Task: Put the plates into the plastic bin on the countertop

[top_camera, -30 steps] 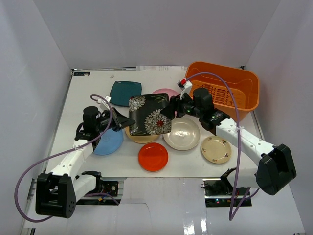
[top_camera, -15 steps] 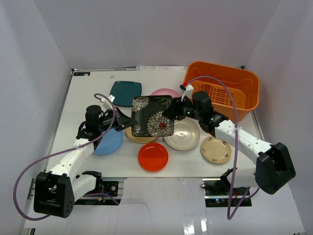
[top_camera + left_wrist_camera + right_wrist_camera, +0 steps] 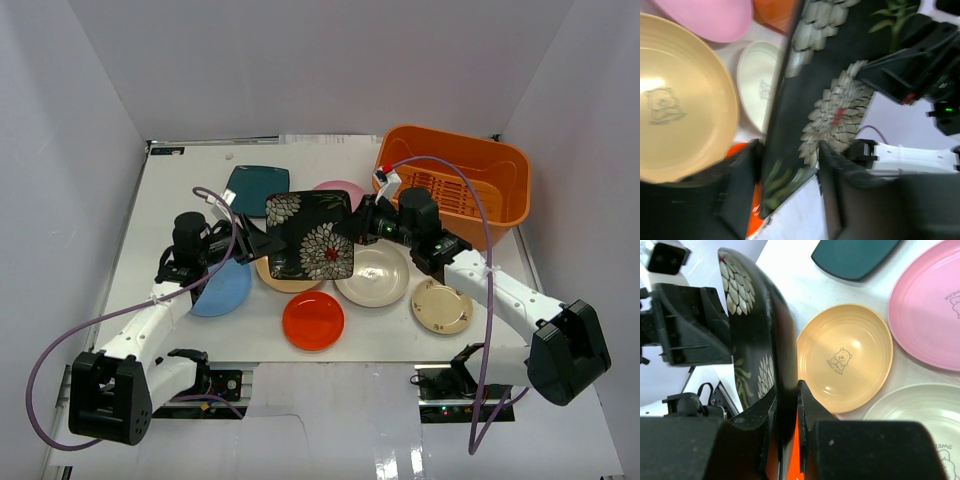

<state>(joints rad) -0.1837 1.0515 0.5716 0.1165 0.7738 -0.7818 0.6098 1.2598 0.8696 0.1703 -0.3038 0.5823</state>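
The square black patterned plate (image 3: 310, 235) hangs tilted on edge above the countertop (image 3: 180, 190), between both arms. My right gripper (image 3: 352, 226) is shut on its right edge; in the right wrist view the fingers (image 3: 807, 405) pinch the plate (image 3: 755, 340). My left gripper (image 3: 262, 243) is at the plate's left edge, open. The left wrist view shows its jaws (image 3: 789, 150) standing either side of the plate (image 3: 835, 100) with a gap. The orange plastic bin (image 3: 510, 185) stands at the back right.
On the countertop lie a teal square plate (image 3: 256, 189), a pink plate (image 3: 340, 188), a yellow plate (image 3: 285, 280) partly under the held one, a cream plate (image 3: 372, 273), a light blue plate (image 3: 222, 290), a red-orange plate (image 3: 313, 321) and a small beige plate (image 3: 442, 305).
My right gripper has closed onto the black patterned plate's right edge. My left gripper, shut on the plate before, has opened its jaws. The plate stays raised between the arms.
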